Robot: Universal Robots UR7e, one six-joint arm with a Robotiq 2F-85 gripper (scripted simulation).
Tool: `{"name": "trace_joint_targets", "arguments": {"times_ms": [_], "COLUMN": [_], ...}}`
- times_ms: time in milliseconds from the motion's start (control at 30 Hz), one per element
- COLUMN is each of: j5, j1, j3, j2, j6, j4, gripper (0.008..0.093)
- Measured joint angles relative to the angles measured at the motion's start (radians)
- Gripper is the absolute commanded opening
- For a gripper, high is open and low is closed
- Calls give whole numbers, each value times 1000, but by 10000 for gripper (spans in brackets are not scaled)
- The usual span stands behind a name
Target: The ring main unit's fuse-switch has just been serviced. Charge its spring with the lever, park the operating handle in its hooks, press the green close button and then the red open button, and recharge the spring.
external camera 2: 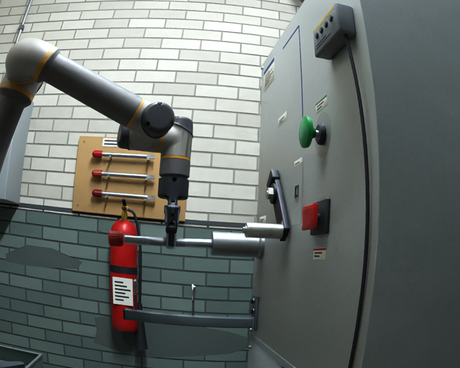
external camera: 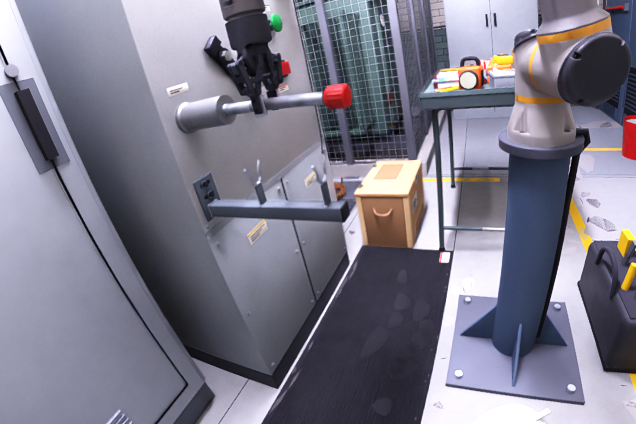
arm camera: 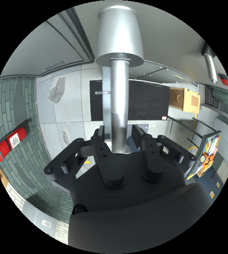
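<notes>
The operating handle (external camera: 264, 103) (external camera 2: 182, 242) (arm camera: 118, 105), a steel bar with a red end cap (external camera: 337, 96), sticks out level from the switchgear panel, its thick socket end at the panel face. My gripper (external camera: 259, 102) (external camera 2: 170, 240) (arm camera: 119, 140) has come down over the bar's middle and is open, holding nothing. The black spring lever (external camera: 219, 50) (external camera 2: 277, 204) hangs on the panel above the socket. The green button (external camera: 276, 22) (external camera 2: 307, 131) sits higher up and the red button (external camera: 285, 68) (external camera 2: 311, 216) lies beside the lever. The hook bracket (external camera: 279, 207) (external camera 2: 190, 317) juts out below.
Behind the panel stands a wire-mesh cage (external camera: 364, 75), with a wooden crate (external camera: 390, 202) at its foot. A black mat (external camera: 374, 330) lies before the cabinet. My arm's pedestal (external camera: 526, 260), a table (external camera: 466, 90) and a toolbox (external camera: 621, 305) stand to the right. A fire extinguisher (external camera 2: 123, 277) hangs on the brick wall.
</notes>
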State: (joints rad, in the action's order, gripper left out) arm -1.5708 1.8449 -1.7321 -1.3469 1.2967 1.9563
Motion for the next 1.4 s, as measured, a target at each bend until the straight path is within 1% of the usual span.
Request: {"name": "trace_joint_targets", "arguments": {"times_ms": [167,867,900,1400], "j5": [0,0,0,0], "j1": [0,0,0,0], "j3": [0,0,0,0], "j2": [0,0,0,-1], "j6": [0,0,0,0], "j4": [0,0,0,0], "gripper": [510,90,80,80]}}
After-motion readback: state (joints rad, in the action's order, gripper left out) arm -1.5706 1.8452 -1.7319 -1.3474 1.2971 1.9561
